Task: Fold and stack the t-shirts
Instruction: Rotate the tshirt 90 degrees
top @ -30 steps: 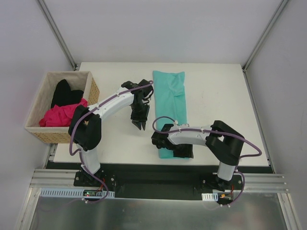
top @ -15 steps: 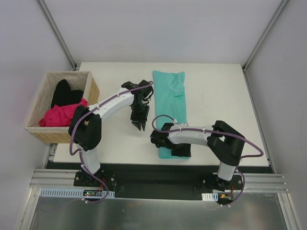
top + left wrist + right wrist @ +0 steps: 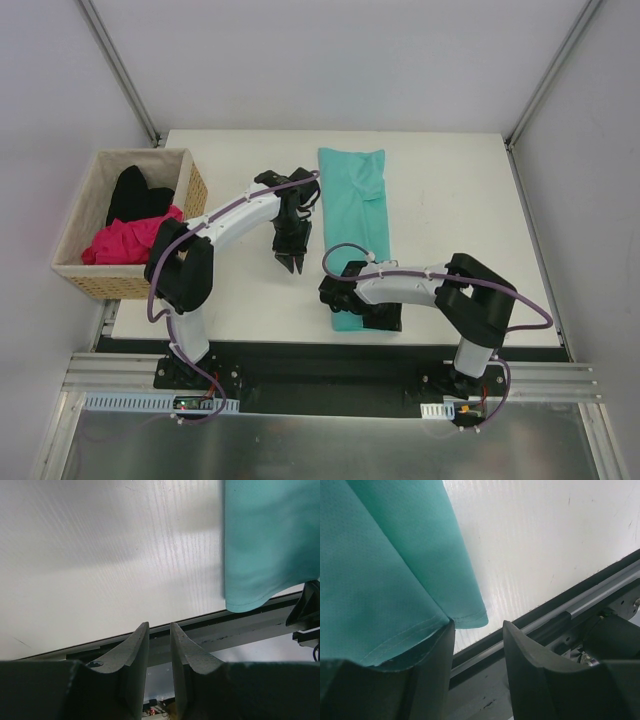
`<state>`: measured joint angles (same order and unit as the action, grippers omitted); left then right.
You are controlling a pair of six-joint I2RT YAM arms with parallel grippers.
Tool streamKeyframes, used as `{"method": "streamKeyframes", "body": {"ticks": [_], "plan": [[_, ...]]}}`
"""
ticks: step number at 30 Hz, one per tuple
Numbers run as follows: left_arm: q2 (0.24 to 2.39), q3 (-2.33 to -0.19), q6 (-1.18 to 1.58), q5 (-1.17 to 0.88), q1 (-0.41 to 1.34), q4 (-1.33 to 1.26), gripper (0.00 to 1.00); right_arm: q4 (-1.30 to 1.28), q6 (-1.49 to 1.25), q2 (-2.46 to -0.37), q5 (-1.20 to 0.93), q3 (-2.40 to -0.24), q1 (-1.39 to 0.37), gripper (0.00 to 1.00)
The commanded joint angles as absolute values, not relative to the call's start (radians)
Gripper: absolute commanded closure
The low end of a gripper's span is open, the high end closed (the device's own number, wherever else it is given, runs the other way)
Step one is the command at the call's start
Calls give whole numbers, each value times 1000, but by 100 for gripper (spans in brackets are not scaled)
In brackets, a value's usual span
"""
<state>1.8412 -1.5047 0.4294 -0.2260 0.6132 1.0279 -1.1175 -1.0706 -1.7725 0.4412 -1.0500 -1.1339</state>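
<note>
A white desk [image 3: 450, 200] fills the middle, matte and faintly grained, with soft, even light and blurred shadows on it. Plain pale walls [image 3: 330, 60] close it in on the far, left and right sides. Slim grey metal struts [image 3: 120, 70] run up the two far corners. An aluminium rail [image 3: 110, 372] lies along the near edge, and a brushed metal plate [image 3: 320, 445] lies nearer still.

the teal t-shirt [image 3: 380, 555] is soft matt cloth, finely knit, with a stitched hem. the table [image 3: 100, 555] is smooth white board, faintly grained, with a slight sheen. the basket [image 3: 100, 283] is rough woven wicker. the right gripper [image 3: 477, 630] looks like dull dark plastic.
</note>
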Motion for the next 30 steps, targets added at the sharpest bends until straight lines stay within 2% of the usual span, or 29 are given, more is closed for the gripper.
{"method": "streamKeyframes", "body": {"ticks": [1, 4, 7, 18, 30], "plan": [[1847, -1511, 449, -225, 607, 1051, 77, -1120, -1108, -1732, 471, -1037, -1138, 60], [1847, -1513, 454, -225, 611, 1051, 77, -1115, -1108, -1736, 482, -1034, -1138, 67], [1848, -1506, 459, -224, 615, 1052, 77, -1100, -1109, -1740, 482, -1020, -1137, 69], [1839, -1479, 471, -209, 623, 1045, 77, -1084, -1071, -1758, 491, -1051, -1137, 68], [1830, -1526, 463, -193, 623, 1042, 77, -1375, -1057, -1703, 606, -1291, -1147, 66]]}}
